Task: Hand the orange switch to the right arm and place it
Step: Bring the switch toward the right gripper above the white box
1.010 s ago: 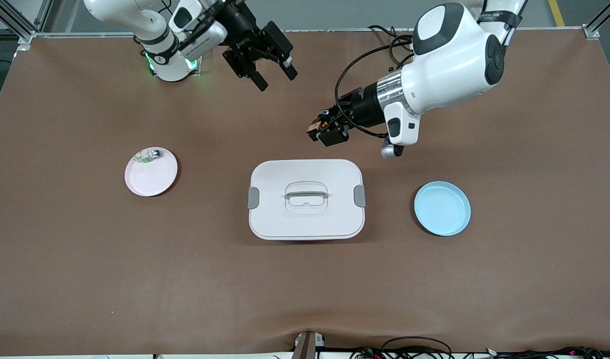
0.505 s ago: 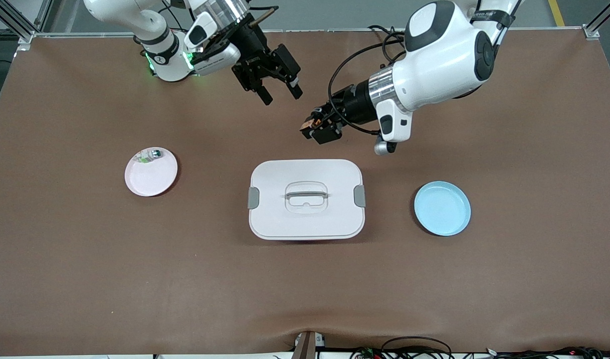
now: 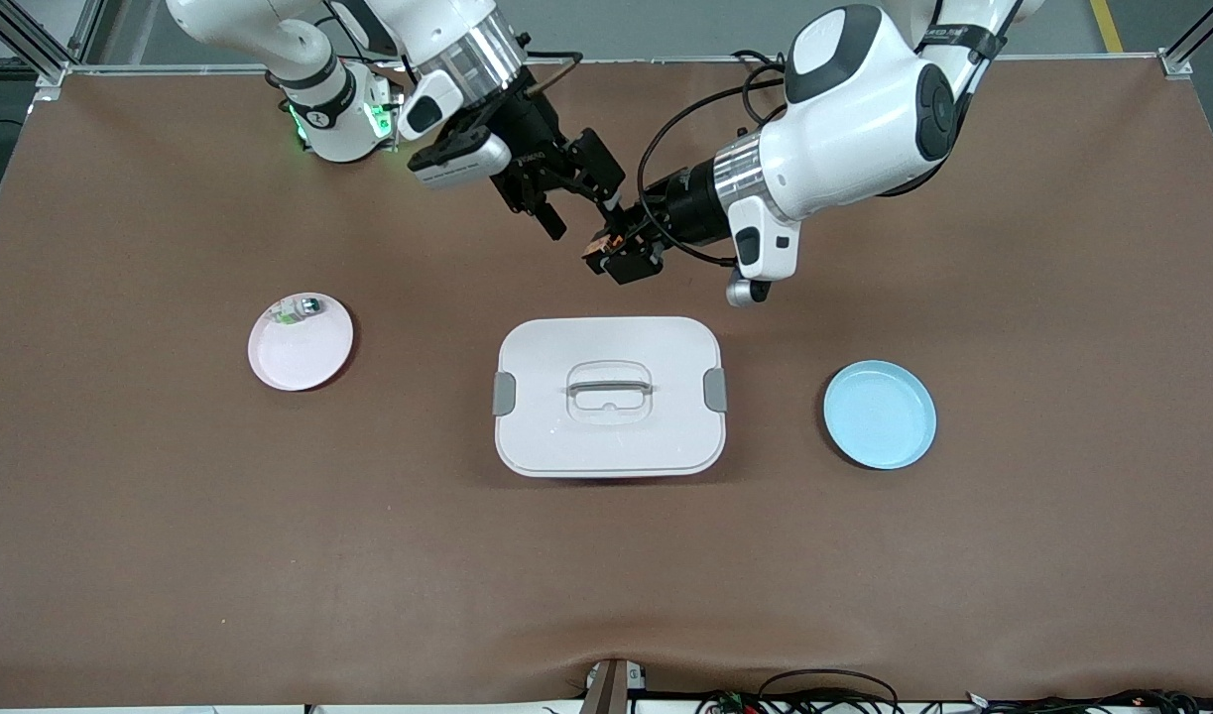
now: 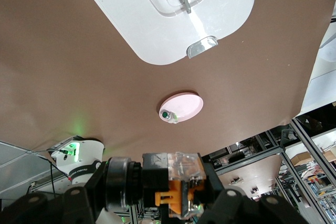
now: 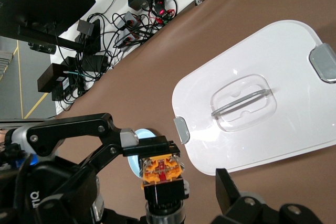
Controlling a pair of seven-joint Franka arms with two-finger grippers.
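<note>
Left gripper [image 3: 614,260] pinches orange switch [image 3: 598,243] aloft over bare table [image 3: 170,516] — orange face toward right gripper [image 3: 578,211], whose jaws are spread around it. White box [image 3: 608,397] lidded; pink plate [image 3: 300,342] holds small part [image 3: 299,309]; blue plate [image 3: 880,414].

Table [image 3: 170,516]: brown cover, silver frame rails along its edges.
Floor: grey around the table.
Cables [image 3: 824,694]: black, at the table's near edge.

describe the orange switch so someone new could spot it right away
Start at the white lidded box mid-table and look up, farther from the front camera, where the two arms meet above the brown table. The orange switch is in the left gripper. It is the only orange thing here.
</note>
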